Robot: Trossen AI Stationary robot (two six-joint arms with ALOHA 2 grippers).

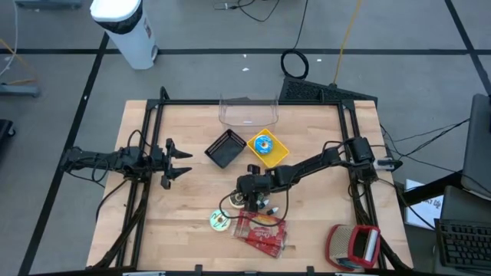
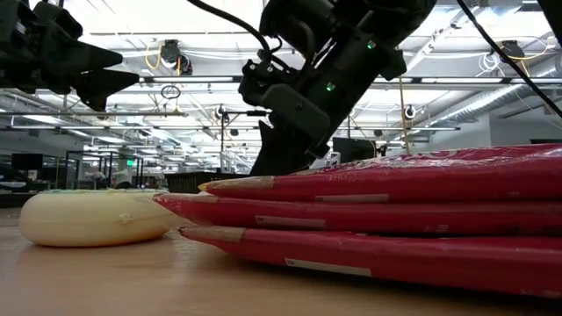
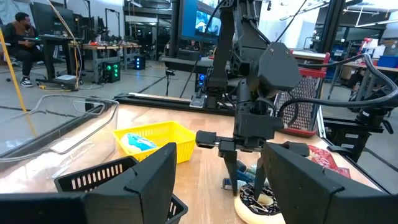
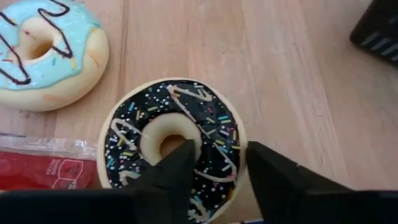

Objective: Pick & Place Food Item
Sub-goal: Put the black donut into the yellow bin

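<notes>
A chocolate-iced donut with sprinkles lies flat on the wooden table, near the middle in the high view. My right gripper comes down onto it at a slant and closes on its ring. A light-blue iced donut lies beside it, next to red packets. My left gripper hovers open at the table's left, holding nothing. My right gripper has one finger in the donut's hole and the other against the outer rim, with the far side of the ring between them. The fingers slant down from above. The donut lies flat on the table.
A yellow basket holding a blue donut, a black basket and a clear container stand toward the far edge. A red and white object lies at the near right corner. Bare wood lies to the left.
</notes>
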